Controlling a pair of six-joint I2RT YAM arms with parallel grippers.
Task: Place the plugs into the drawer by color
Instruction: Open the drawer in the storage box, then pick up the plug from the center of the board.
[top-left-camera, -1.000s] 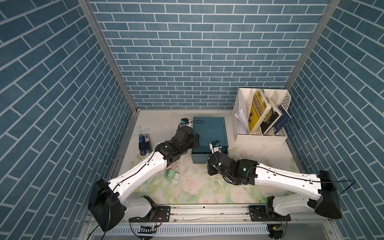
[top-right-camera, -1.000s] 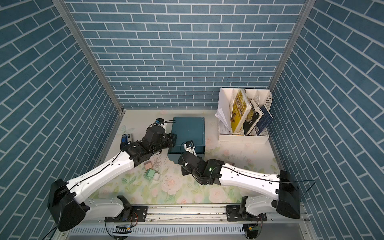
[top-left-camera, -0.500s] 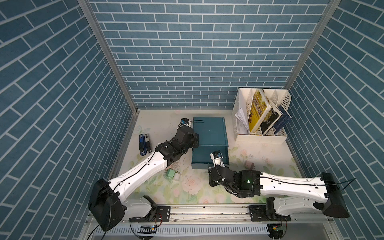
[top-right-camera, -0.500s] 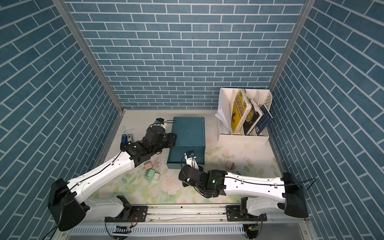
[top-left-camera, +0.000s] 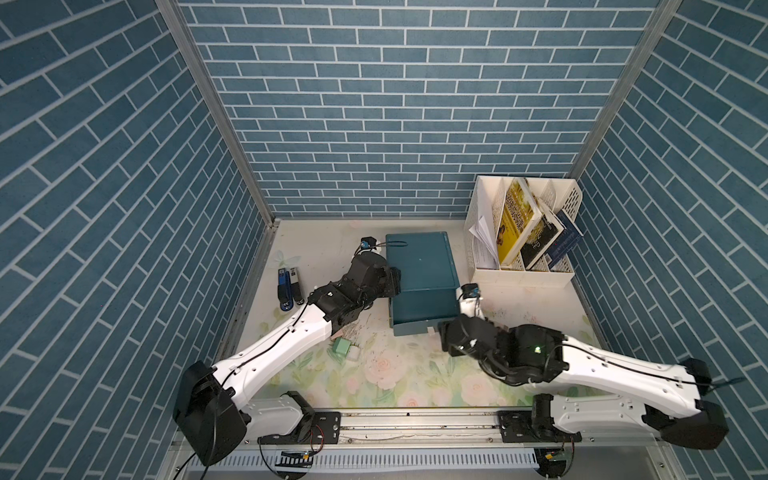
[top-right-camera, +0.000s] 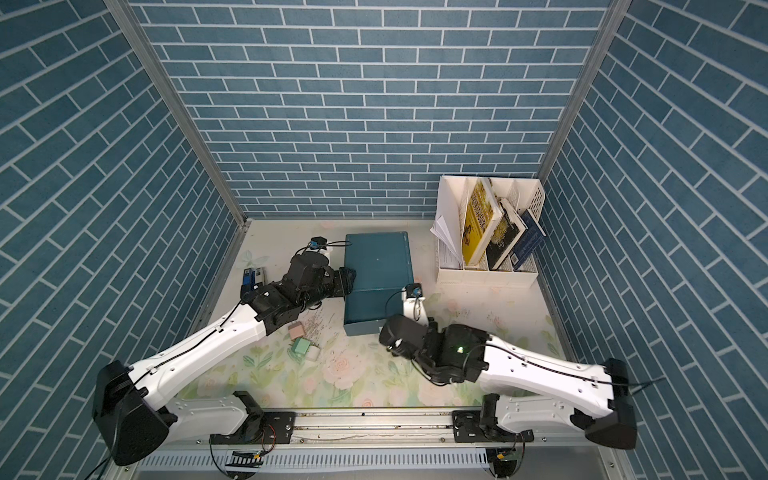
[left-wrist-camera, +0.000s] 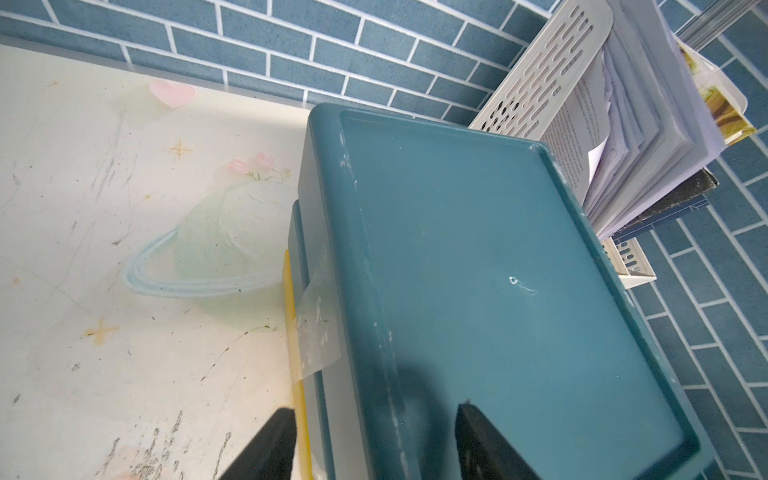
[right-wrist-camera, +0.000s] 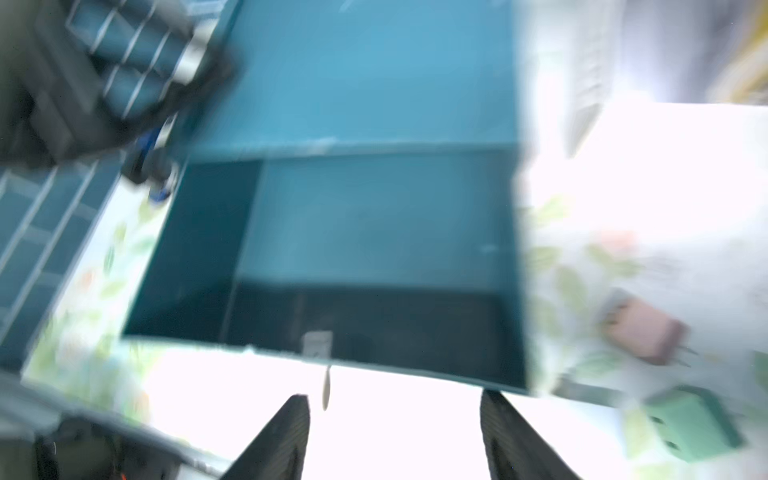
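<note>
The dark teal drawer cabinet (top-left-camera: 417, 262) is standing at the centre of the floral table (top-left-camera: 386, 374) in both top views, with one drawer (right-wrist-camera: 374, 232) sticking out toward the lower edge of the frame. The left gripper (left-wrist-camera: 376, 409) is sitting at the cabinet's left side. In the left wrist view its fingers (left-wrist-camera: 486, 444) are standing apart, straddling the cabinet's upper left edge; whether they are touching it cannot be told. The right gripper (right-wrist-camera: 395, 395) is hovering just in front of the drawer's white tab handle (right-wrist-camera: 318, 343), its jaws spread wide with nothing between them, though the right wrist view is heavily blurred. A pink plug (top-right-camera: 296, 331), a mint green plug (top-right-camera: 301, 346) and a white plug (top-right-camera: 312, 354) are lying clustered on the table at lower left of the cabinet, beside the left arm. Two staplers (top-left-camera: 289, 286) are lying near the left wall, and a white book rack (top-left-camera: 523, 276) is standing at upper right.
</note>
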